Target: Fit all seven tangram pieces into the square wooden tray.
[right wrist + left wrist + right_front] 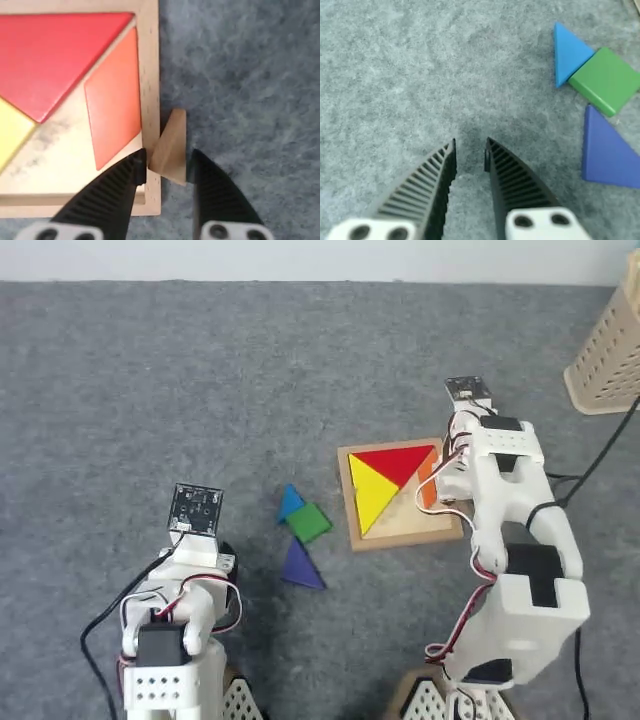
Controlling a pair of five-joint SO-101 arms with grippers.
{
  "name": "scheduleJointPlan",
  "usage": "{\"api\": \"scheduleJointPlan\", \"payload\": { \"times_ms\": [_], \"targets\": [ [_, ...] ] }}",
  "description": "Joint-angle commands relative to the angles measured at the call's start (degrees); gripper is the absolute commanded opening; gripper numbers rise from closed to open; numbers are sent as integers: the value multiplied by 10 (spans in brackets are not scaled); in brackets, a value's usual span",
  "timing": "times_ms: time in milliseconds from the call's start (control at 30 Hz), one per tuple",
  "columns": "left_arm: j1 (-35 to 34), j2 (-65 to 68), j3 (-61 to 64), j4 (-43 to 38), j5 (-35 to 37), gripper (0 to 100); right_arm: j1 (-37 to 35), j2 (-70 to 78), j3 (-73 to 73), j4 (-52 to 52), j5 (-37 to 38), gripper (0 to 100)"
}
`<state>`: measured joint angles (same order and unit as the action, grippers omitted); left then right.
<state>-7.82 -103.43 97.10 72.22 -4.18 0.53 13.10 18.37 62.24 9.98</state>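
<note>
The square wooden tray (pixel 400 538) holds a red triangle (pixel 395 462), a yellow triangle (pixel 372 495) and an orange parallelogram (pixel 428 480). My right gripper (pixel 166 160) is open around a tan wooden triangle (pixel 170 145), which stands on edge against the outside of the tray rim (pixel 150 75). Left of the tray on the carpet lie a light blue triangle (pixel 290 502), a green square (pixel 309 523) and a dark blue triangle (pixel 298 565). My left gripper (pixel 470 145) hovers narrowly open over bare carpet, short of the green square (pixel 607 80).
A beige slotted basket (pixel 610 350) stands at the far right edge. Black cables (pixel 590 465) trail beside the right arm. Grey carpet covers the whole table, with wide free room at the back and left.
</note>
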Motion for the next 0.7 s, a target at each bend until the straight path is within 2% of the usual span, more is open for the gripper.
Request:
{"api": "scheduleJointPlan", "payload": {
  "times_ms": [0, 300, 433, 533, 667],
  "targets": [
    [-1, -10, -5, 2, -4, 91, 10, -4, -27, -13, 10, 66],
    [-1, -10, -5, 2, -4, 91, 10, -9, -34, -5, 9, 58],
    [-1, -10, -5, 2, -4, 91, 19, -46, -46, 22, 8, 2],
    [-1, -10, -5, 2, -4, 91, 22, -75, -46, 34, 8, 8],
    [-1, -10, -5, 2, -4, 91, 22, -111, -46, 56, -20, 6]
  ]
}}
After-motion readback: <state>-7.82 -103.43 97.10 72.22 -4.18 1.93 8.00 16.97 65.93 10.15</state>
